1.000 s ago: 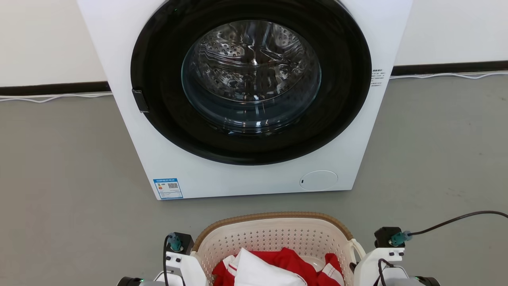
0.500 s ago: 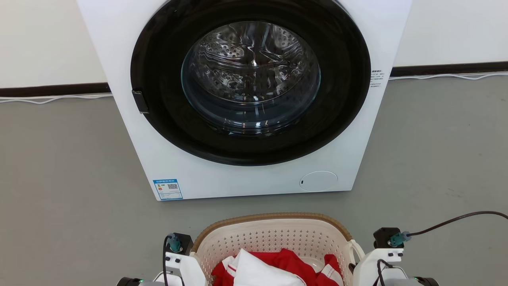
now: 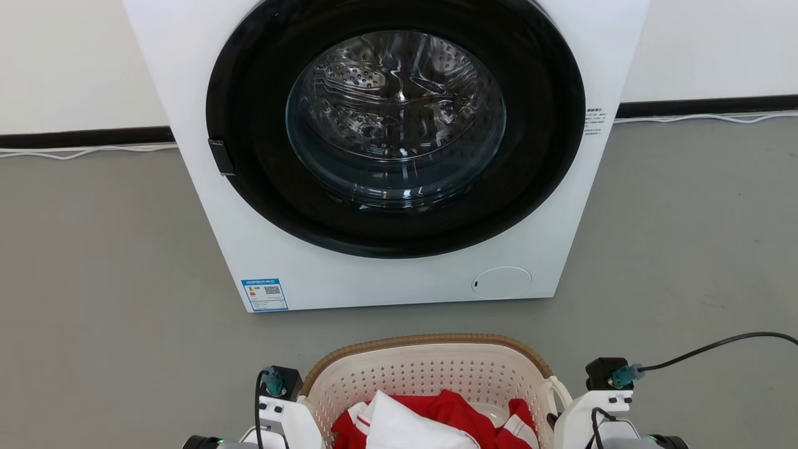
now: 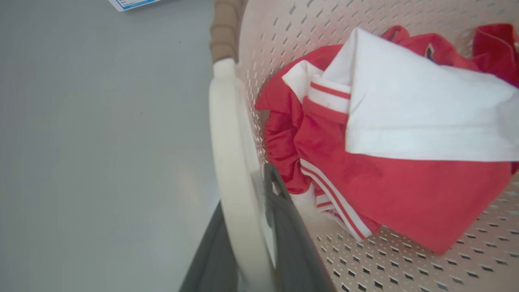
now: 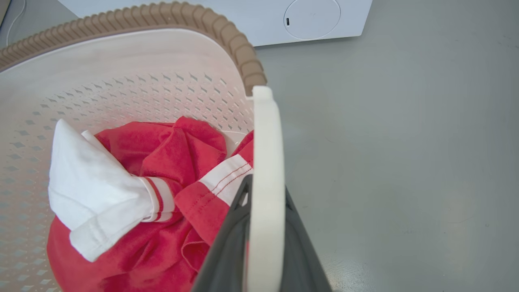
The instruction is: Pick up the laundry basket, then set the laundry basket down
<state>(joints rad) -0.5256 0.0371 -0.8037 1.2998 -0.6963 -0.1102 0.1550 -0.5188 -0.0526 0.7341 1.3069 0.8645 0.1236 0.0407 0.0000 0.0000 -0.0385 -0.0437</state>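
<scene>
Item: laundry basket (image 3: 430, 374), cream with a tan rim, in front of the washing machine (image 3: 374, 287), between my wrists.
Contents: red and white clothes (image 3: 436, 415).
My left pincer (image 4: 247, 194) is clamped on its left loop handle (image 4: 227, 142).
My right pincer (image 5: 265, 186) is clamped on the right handle (image 5: 263, 129).

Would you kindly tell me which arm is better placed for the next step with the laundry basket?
Neither, I'd judge: the left tool clamps the left handle of the laundry basket, the right tool its right handle, so both look equally placed and should move together.
</scene>
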